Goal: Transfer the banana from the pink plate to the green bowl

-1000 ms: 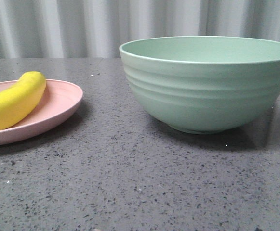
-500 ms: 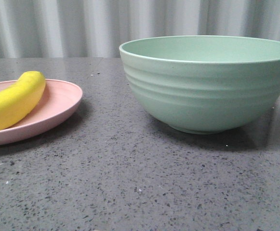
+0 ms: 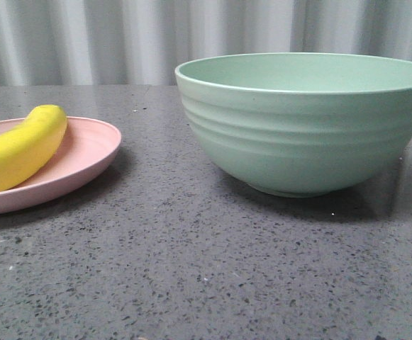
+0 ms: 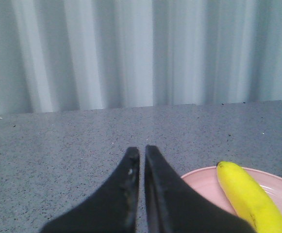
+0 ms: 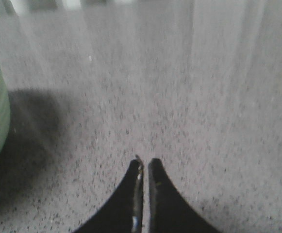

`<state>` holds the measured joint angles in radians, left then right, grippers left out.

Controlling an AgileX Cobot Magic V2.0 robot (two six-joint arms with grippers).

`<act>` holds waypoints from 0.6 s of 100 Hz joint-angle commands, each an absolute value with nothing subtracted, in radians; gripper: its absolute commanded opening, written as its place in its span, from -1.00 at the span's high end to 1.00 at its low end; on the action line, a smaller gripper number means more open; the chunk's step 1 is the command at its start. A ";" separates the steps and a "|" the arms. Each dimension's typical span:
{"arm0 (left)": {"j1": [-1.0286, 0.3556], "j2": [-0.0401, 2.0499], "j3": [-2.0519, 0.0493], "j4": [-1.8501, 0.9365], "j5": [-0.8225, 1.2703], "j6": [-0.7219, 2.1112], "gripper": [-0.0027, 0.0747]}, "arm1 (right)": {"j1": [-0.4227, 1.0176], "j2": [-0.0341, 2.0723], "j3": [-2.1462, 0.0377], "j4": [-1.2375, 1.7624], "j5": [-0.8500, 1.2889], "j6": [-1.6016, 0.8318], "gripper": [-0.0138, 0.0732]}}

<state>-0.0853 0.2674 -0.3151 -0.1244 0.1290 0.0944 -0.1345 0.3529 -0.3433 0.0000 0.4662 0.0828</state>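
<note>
Yellow smooth banana (image 3: 23,147) on pink plate (image 3: 85,152).

The front view's edge cuts off the pink plate (image 3: 85,152) and banana (image 3: 21,149); the right wrist view is blurred.

1. A table (image 3: 191,269) of dark grey stone-like surface, speckled with black and pale flecks; it fills the lower part of the front view and runs back to a far edge.
2. A curtain (image 3: 120,39) hangs behind the table's far edge; pale grey-white, in vertical folds; it spans the whole width in the front view and shows again in the left wrist view.
</note>
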 commanded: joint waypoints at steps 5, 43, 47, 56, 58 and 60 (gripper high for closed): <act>-0.082 0.341 -0.359 -0.136 0.005 0.091 0.98 | -0.140 0.469 -0.415 0.017 0.425 0.079 0.83; -0.082 0.400 -0.359 -0.168 -0.102 0.091 -0.21 | -0.140 0.544 -0.415 0.026 0.427 0.079 0.83; -0.084 0.404 -0.361 -0.168 -0.105 0.091 -0.20 | -0.140 0.544 -0.415 0.035 0.427 0.079 0.83; -0.099 0.428 -0.379 -0.172 -0.087 0.091 -0.20 | -0.140 0.544 -0.415 0.054 0.427 0.079 0.83; -0.105 0.438 -0.386 -0.173 -0.077 0.091 -0.20 | -0.140 0.544 -0.415 0.056 0.429 0.079 0.83; -0.112 0.444 -0.395 -0.176 -0.064 0.091 -0.20 | -0.140 0.544 -0.415 0.058 0.429 0.079 0.83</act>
